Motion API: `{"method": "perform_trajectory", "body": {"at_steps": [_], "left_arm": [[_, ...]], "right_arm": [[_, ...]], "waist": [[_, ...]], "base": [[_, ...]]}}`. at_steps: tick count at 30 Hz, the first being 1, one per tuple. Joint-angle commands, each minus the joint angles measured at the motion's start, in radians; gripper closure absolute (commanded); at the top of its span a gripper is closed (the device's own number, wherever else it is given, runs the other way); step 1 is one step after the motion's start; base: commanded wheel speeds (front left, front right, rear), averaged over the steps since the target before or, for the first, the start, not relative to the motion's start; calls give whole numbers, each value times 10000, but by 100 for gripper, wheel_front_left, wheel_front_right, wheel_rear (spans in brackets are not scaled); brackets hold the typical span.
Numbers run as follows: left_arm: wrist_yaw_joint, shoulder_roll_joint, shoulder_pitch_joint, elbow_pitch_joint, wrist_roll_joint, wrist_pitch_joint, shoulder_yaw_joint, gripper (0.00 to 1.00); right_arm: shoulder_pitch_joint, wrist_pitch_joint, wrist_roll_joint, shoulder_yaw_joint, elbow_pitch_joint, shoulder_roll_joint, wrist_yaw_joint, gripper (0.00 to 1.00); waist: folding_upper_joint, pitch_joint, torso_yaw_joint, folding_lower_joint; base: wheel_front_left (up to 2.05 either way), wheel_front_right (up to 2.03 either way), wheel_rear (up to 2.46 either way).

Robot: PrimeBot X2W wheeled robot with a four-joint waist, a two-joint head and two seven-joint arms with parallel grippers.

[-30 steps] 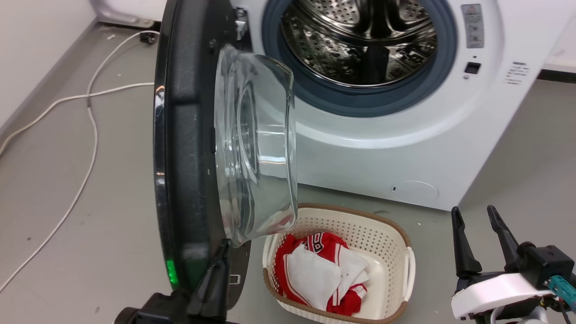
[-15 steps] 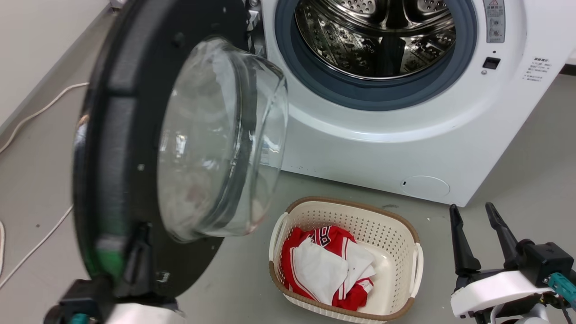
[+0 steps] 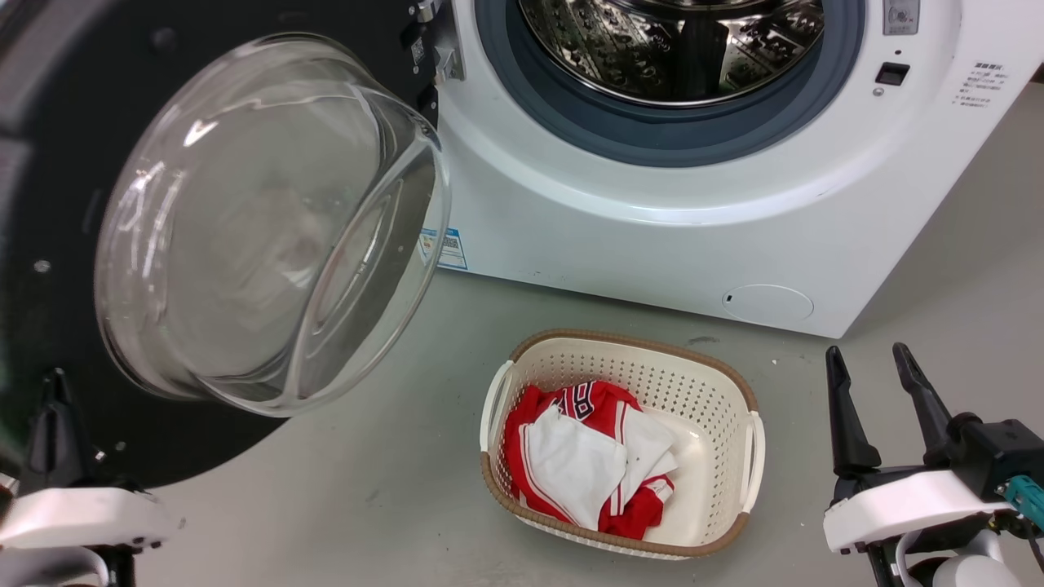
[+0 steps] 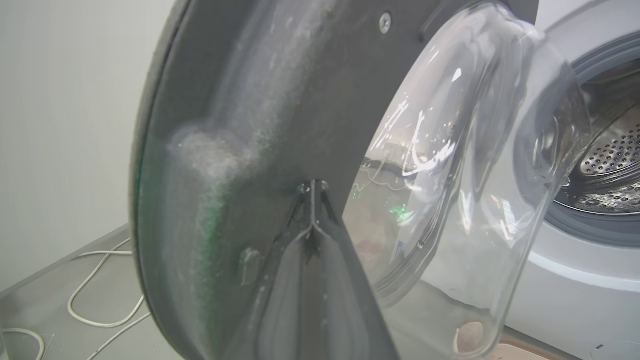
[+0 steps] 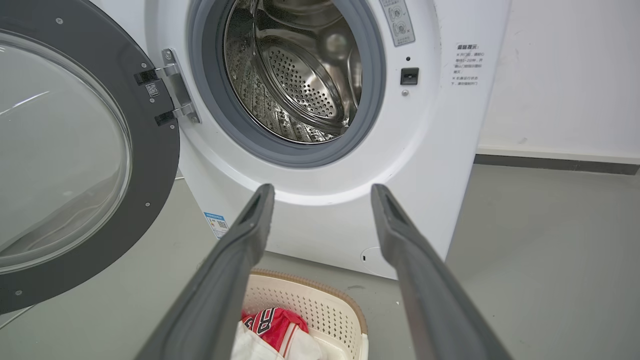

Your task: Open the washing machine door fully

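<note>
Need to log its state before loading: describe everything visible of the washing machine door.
The washing machine door is a large round dark panel, dotted with small screws, with a clear bulging glass bowl at its centre. It hangs on a silver hinge, swung wide open. The left pincer, shut, seems to touch its inner face.

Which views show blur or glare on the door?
Head view: the round glossy black washing machine door and its clear glass bowl window look blurred. Left wrist view: hazy door, white glare streaks on glass. Right wrist view: crisp.
</note>
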Motion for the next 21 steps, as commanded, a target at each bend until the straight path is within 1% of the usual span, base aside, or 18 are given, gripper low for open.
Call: {"method": "perform_trajectory", "body": {"at_steps": [1,8,16,19,21], "left_arm": [[-11,73,-122,111,-18,-44,100,100],[-209,544,-913,1274,-53,-116,234,100],[-371,803,-1395,2282,-125,-222,302,100],[-156,756,-1010,1894,329,-417,165,100],[-24,613,-723,1469,532,-473,47,100]], "right_arm": [[-94,14,-69,-8,-48,16,-7,0],[-262,-16,-141,-33,0,16,-7,0],[-294,-52,-144,17,108,16,-7,0],[-222,-116,-82,-20,189,16,-7,0],[-181,-120,-37,-36,242,16,-7,0]], "waist": [[0,39,-16,-1],[0,172,-61,-1],[0,117,-147,-1],[0,-38,-288,-1],[0,-114,-336,-1]], "base": [[0,0,0],[0,0,0],[0,0,0],[0,0,0],[0,0,0]]}}
